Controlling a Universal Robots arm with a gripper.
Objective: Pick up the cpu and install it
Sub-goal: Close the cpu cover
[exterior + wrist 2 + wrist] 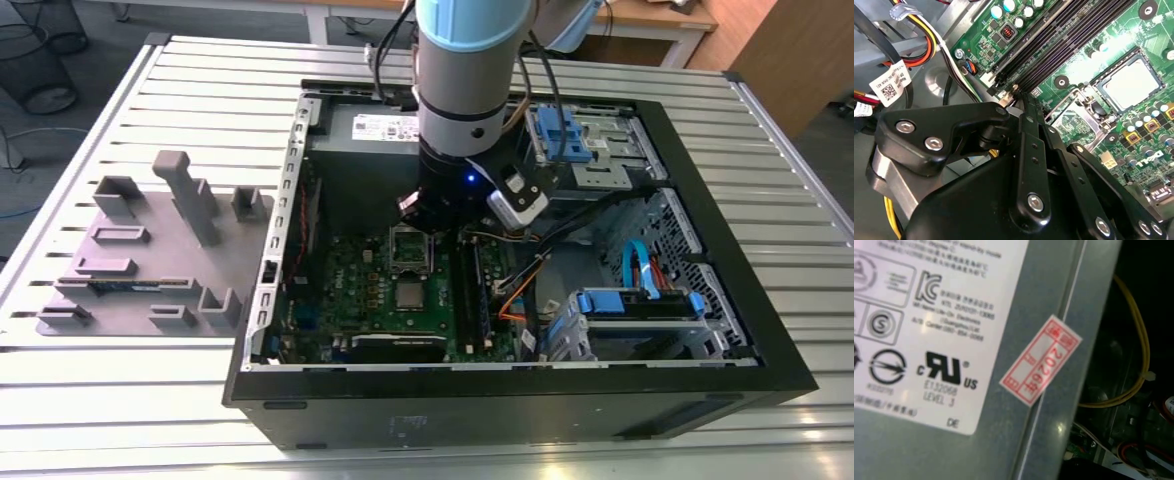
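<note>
The cpu [410, 293], a small silver square, lies flat in its socket on the green motherboard [354, 290] inside the open computer case. In the second wrist view the cpu [1130, 85] sits framed by the socket, and the hinged metal socket frame [1072, 116] stands swung open beside it. My gripper [434, 225] hangs low beside that open frame [411, 250], behind and to the right of the cpu in the exterior view. Its black linkage [1016, 107] closes to a point with no gap showing, and it holds nothing that I can see.
The grey power-supply box [1004, 340] with its labels sits close behind the arm. Black memory slots [1054, 45] and bundled cables [929, 45] flank the socket. A blue drive cage [641, 300] stands on the exterior view's right, and a grey parts fixture [147, 250] outside the case on the left.
</note>
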